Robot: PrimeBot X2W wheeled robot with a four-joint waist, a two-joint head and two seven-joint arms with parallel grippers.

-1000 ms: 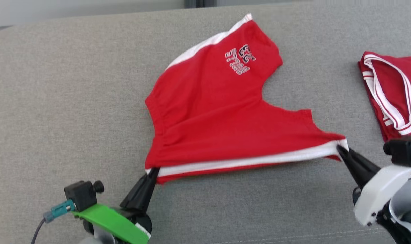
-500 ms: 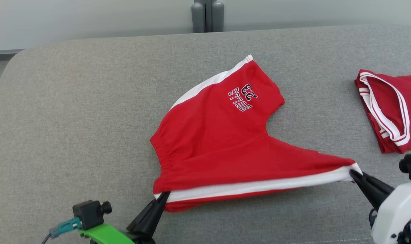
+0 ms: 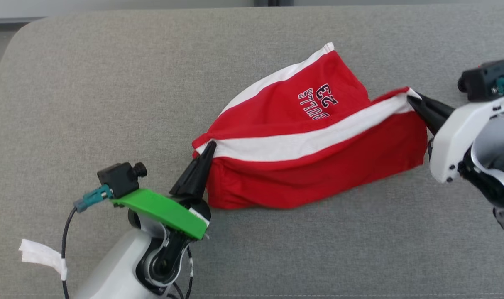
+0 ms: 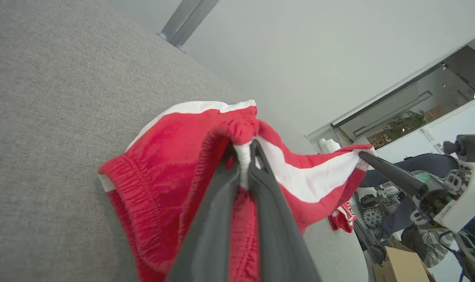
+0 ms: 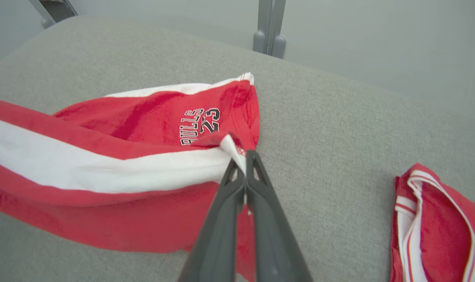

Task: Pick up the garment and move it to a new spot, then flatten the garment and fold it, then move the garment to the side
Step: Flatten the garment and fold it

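The garment [image 3: 314, 166] is a pair of red shorts with white side stripes and a "BULLS 23" print, lying on the grey cushion [image 3: 90, 95]. My left gripper [image 3: 209, 145] is shut on its waistband corner [image 4: 243, 150] at the left. My right gripper [image 3: 410, 99] is shut on the leg hem corner [image 5: 233, 150] at the right. Between them the white-striped edge hangs raised and stretched over the rest of the shorts, with red cloth draping down below it.
A second red garment [image 5: 433, 223] with white trim lies on the cushion to the right of my right gripper. The cushion's rounded far edge [image 3: 23, 25] runs along the top, with grey posts [image 5: 269, 29] behind it. A white tag [image 3: 40, 254] hangs on my left arm's cable.
Both grippers have lifted the near striped edge and carried it away from me over the shorts, so the near leg now folds onto the far one. The head camera has also shifted.
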